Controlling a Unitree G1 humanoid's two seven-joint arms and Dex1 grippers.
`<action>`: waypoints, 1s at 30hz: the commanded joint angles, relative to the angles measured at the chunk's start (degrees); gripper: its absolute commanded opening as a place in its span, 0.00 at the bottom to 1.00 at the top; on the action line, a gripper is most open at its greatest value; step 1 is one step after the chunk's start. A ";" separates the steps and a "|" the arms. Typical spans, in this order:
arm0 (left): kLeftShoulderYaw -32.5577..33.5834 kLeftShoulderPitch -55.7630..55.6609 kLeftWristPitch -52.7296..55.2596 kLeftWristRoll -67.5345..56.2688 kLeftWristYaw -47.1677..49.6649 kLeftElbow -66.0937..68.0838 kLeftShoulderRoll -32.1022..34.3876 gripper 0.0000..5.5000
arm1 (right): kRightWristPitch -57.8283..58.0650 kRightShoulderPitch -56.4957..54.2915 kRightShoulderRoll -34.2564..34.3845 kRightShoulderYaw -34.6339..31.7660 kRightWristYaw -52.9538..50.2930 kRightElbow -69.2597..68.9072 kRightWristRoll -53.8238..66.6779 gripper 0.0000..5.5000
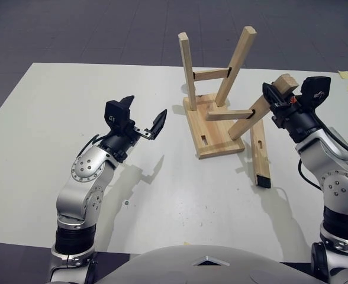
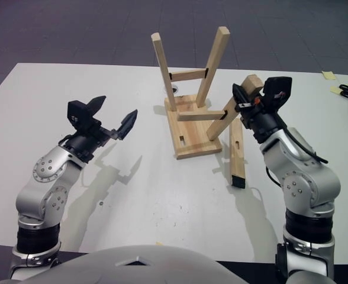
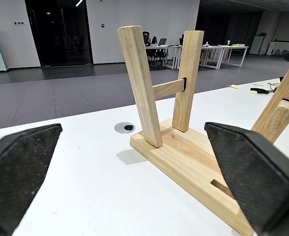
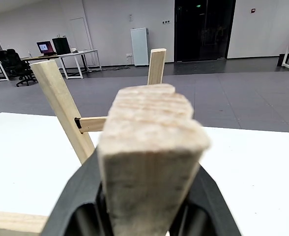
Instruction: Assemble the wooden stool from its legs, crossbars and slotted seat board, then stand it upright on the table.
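Observation:
The slotted seat board [image 1: 212, 135] lies flat on the white table [image 1: 61, 118], underside up. Two legs [image 1: 187, 70] [image 1: 237, 64] stand in it, joined by a crossbar [image 1: 211, 74]. A third leg [image 1: 254, 115] leans at a tilt over the board's right edge, with a second crossbar [image 1: 228, 115] sticking out of it toward the upright legs. My right gripper [image 1: 291, 90] is shut on this leg's upper end [image 4: 152, 142]. The last leg [image 1: 260, 155] lies loose on the table, right of the board. My left gripper [image 1: 144, 119] hangs open left of the board, its fingers [image 3: 21, 167] holding nothing.
A round cable port [image 3: 124, 128] sits in the table behind the board. Yellow notes [image 1: 344, 74] and scissors [image 2: 347, 90] lie at the far right edge. The table's left half and front offer free room.

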 commanded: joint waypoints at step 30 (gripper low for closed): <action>-0.54 1.95 0.25 2.03 -3.28 0.57 0.71 0.98 | -4.58 -5.64 5.94 -23.88 5.57 18.99 11.27 0.71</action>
